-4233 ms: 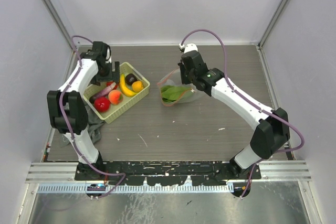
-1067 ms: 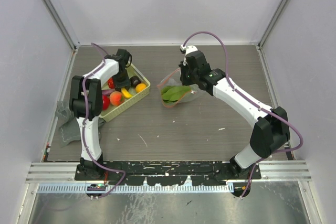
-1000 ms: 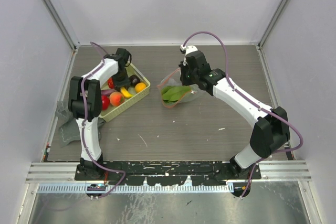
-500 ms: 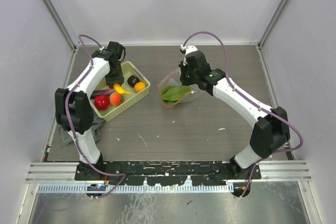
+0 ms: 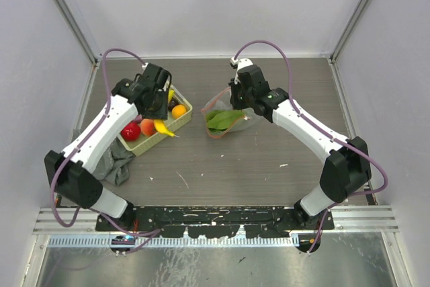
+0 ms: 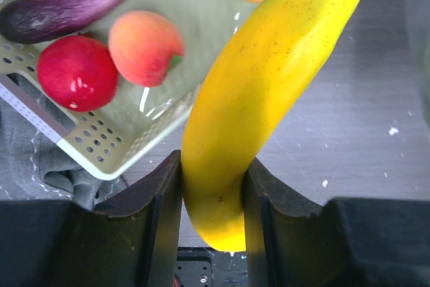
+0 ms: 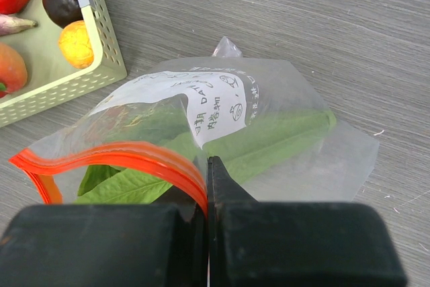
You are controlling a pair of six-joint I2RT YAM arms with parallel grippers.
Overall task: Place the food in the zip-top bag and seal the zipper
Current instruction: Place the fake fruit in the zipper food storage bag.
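Clamping the yellow banana (image 6: 269, 85) near one end, the left tool (image 6: 211, 193) hangs above the basket (image 6: 101, 146) rim, jaws partway apart around the fruit. The right tool (image 7: 207, 179) pinches tight on the zipper (image 7: 121, 156), lifting the zip-top bag (image 7: 282, 92) mouth (green leaf (image 7: 269, 139) already inside). Gripped so far off-centre, the banana could swing, snag that floppy mouth and slip onto the tabletop (image 7: 336, 5).
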